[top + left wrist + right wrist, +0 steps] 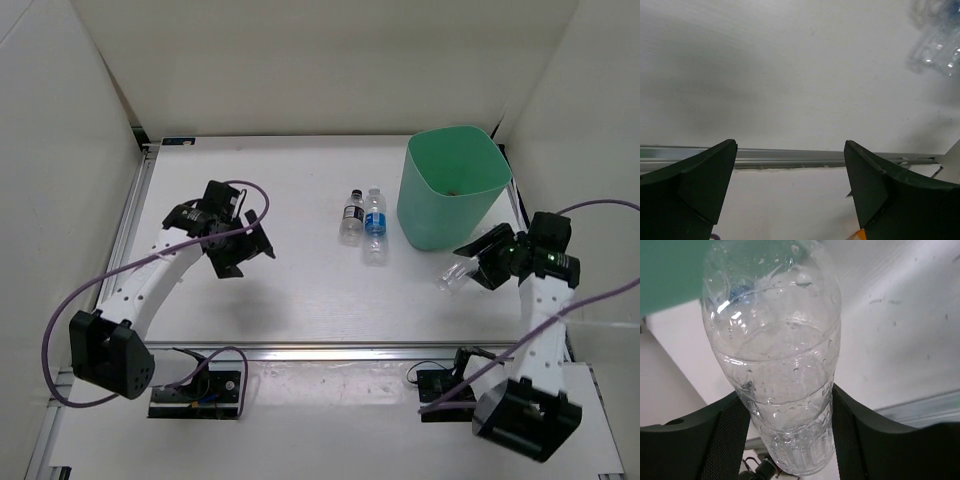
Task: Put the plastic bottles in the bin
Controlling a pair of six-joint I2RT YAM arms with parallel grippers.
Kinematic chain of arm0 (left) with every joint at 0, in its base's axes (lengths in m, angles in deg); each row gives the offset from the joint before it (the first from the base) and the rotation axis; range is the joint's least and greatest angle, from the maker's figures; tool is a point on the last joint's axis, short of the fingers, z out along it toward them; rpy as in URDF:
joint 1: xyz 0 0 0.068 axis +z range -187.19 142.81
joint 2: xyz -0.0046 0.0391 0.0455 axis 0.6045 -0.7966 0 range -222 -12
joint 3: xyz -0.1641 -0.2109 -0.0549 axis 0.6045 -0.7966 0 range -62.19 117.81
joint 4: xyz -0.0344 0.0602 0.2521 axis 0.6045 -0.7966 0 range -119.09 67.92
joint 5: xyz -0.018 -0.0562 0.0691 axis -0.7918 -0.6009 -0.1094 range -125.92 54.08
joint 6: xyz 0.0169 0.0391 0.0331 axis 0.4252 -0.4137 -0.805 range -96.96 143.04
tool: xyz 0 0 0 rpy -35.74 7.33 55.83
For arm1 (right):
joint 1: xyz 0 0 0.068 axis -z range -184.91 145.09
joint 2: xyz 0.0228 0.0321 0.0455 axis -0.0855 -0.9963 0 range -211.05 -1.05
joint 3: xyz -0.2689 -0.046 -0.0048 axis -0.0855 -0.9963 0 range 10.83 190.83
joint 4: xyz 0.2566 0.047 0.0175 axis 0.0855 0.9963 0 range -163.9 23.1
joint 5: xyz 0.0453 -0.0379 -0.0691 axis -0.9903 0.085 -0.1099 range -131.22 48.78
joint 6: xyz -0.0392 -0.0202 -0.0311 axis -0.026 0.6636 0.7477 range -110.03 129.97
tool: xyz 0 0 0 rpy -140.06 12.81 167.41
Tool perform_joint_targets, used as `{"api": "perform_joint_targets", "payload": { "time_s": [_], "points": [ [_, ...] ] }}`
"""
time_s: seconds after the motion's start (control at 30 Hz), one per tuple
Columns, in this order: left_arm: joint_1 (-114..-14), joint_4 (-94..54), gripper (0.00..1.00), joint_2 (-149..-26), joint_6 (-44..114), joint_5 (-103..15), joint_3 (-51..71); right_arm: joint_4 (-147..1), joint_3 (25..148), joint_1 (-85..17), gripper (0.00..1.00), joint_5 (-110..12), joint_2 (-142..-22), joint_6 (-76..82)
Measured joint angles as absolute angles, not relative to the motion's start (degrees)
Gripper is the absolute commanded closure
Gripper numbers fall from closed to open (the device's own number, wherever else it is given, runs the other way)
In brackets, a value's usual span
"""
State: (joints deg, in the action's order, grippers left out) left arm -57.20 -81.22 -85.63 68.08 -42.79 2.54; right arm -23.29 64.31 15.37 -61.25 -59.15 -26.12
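Left claw [247,252]: jaws wide apart, empty, over the table [300,305]; mid-table, a black-labelled bottle [352,214] and a blue-labelled bottle [375,226] rest side by side, left of the green bin [455,190]. Right claw [470,264]: closed on a clear unlabelled bottle [780,365] just on the near side of the bin, so the pickup looks to be the step in hand, and the next move calls for lifting it over the rim and letting go. Surface: flat white table, metal rail [350,350] along its near edge, plain white walls [300,60] around.
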Motion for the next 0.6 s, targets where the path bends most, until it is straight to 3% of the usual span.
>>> {"api": "perform_joint_targets", "payload": {
  "time_s": [0.1, 0.2, 0.4, 0.47, 0.6],
  "points": [
    [-57.2, -80.76, 0.0, -89.21, 68.12, -42.79, 6.25, -18.79, 66.71, 15.19, 0.73, -60.94, -52.34, -29.14],
    [-57.22, -80.28, 0.0, -92.12, 68.14, -42.7, 9.42, -14.55, 78.1, 15.19, 0.73, -60.83, -51.77, -30.65],
    [-58.34, -78.57, 0.0, -98.0, 68.08, -41.06, 15.34, -17.3, 113.33, 13.7, 0.71, -59.98, -65.43, -28.83],
    [-58.8, -78.36, 0.0, -102.04, 67.97, -40.82, 19.19, -19.25, 119.52, 13.27, 0.7, -59.48, -70.21, -28.37],
    [-59.96, -77.24, 0.0, -111.86, 66.92, -40.63, 29.66, -22.48, 121.7, 11.96, 0.56, -58.41, -78.37, -28.02]
  ]
}}
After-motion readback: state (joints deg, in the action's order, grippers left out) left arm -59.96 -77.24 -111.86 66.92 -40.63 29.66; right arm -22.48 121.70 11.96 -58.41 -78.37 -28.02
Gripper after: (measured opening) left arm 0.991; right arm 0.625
